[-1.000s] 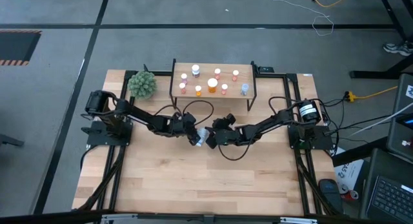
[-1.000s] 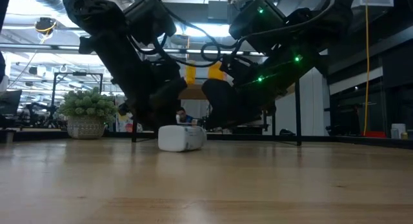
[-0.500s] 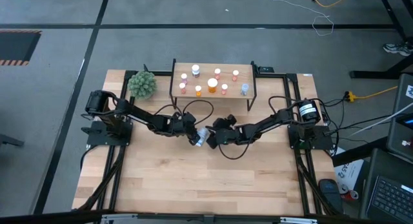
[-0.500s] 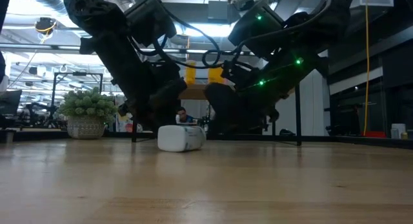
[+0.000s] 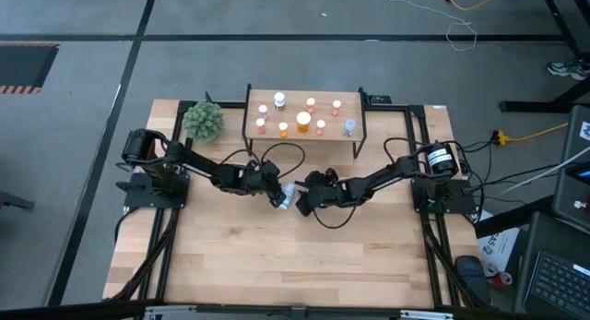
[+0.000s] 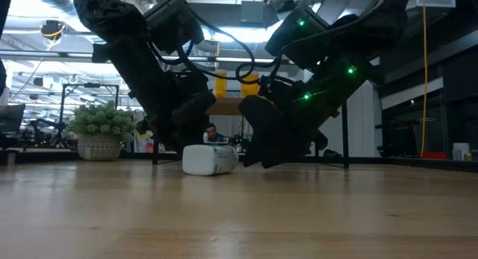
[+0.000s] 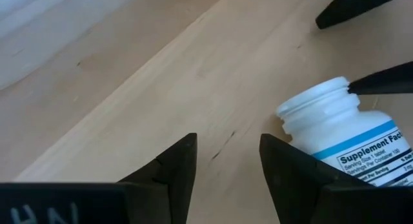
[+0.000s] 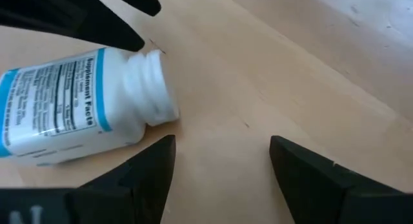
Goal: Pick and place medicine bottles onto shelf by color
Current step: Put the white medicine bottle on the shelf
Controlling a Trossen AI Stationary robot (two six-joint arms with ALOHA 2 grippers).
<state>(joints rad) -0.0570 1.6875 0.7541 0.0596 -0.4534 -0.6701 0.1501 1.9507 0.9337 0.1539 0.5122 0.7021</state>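
Note:
A white medicine bottle with a blue-edged label lies on its side on the table in front of the shelf; it also shows in the low view. My left gripper is open, low over the table just left of the bottle, which lies outside its fingers. My right gripper is open, down at the table just right of the bottle, which lies outside its fingers too. Several small orange, white and clear bottles stand on the shelf. My left gripper has the outer side of one finger close against the bottle's shoulder; I cannot tell whether it touches. My right gripper has one fingertip at the bottle's white neck; I cannot tell whether it touches.
A green spiky plant ball stands at the shelf's left end and shows in a basket in the low view. Bare wooden tabletop lies toward the near edge. Black frame rails run along both table sides.
My right gripper has gone down to the tabletop and a little away from the bottle, staying open. The bottle and my left gripper have kept still.

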